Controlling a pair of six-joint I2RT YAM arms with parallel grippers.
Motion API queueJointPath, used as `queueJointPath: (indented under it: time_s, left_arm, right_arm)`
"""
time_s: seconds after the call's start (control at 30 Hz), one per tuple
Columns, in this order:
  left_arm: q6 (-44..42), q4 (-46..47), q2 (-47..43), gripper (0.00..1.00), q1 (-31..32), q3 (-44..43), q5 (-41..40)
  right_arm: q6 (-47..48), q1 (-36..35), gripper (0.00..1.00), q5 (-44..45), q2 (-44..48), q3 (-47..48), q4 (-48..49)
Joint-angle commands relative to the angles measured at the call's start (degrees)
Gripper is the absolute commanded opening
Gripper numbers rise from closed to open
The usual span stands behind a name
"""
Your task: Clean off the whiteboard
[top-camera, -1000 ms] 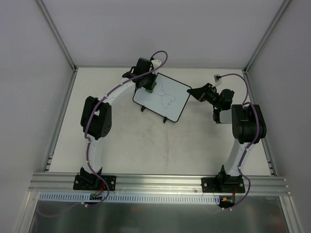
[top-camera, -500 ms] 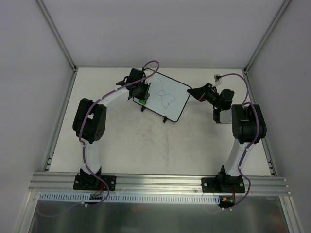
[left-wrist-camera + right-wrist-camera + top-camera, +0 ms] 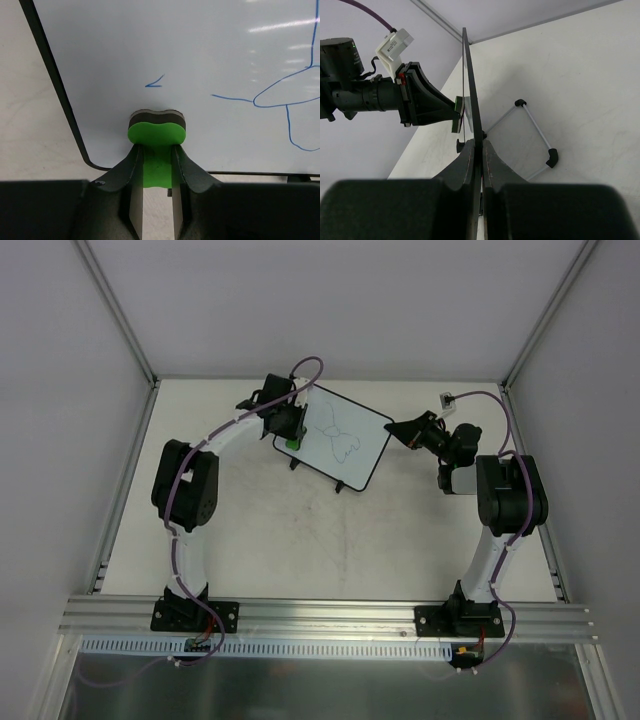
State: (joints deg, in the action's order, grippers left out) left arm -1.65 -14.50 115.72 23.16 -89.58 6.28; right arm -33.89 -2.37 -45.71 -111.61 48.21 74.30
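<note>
Whiteboard (image 3: 352,454), rim inside right claw (image 3: 480,144)

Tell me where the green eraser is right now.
In the left wrist view the green eraser sits clamped in the left gripper, pressed against the whiteboard near its rounded bottom-left corner, left of the blue scribble.

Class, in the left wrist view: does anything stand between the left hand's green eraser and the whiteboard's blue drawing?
Nothing visible does. The green eraser, held in the left hand, rests against the whiteboard; only bare board separates it from the blue drawing.
</note>
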Motion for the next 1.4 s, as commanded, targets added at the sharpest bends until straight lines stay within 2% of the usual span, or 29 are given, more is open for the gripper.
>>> queueJointPath:
  time_s: [0.0, 0.23, 0.47, 0.8, 1.03, 1.37]
  left_arm:
    - [0.4, 1.9, 3.3, 0.0, -0.5, -4.8, 2.1]
    - [0.6, 0.5, 5.6, 0.0, -0.5, -12.0, 4.2]
    - [0.3, -0.9, 6.4, 0.0, -0.6, -15.0, 2.5]
    - [1.5, -0.9, 4.7, 0.0, -0.5, -7.8, 4.9]
    - [3.7, 0.1, 2.8, 0.0, 2.2, -2.0, 3.9]
    - [5.3, 1.4, 1.9, 0.0, 5.4, -3.3, 4.3]
  right_arm:
    - [3.0, -1.4, 0.0, -2.4, 2.1, 0.4, 13.5]
    - [3.0, -1.5, 0.01, -2.4, 2.0, 0.4, 13.5]
    - [3.1, -1.5, 0.0, -2.5, 2.2, 0.2, 13.5]
    - [3.1, -1.5, 0.0, -2.5, 2.1, 0.4, 13.5]
    - [3.0, -1.6, 0.0, -2.5, 2.1, 0.3, 13.4]
    - [3.1, -1.7, 0.0, -2.6, 2.2, 0.3, 13.5]
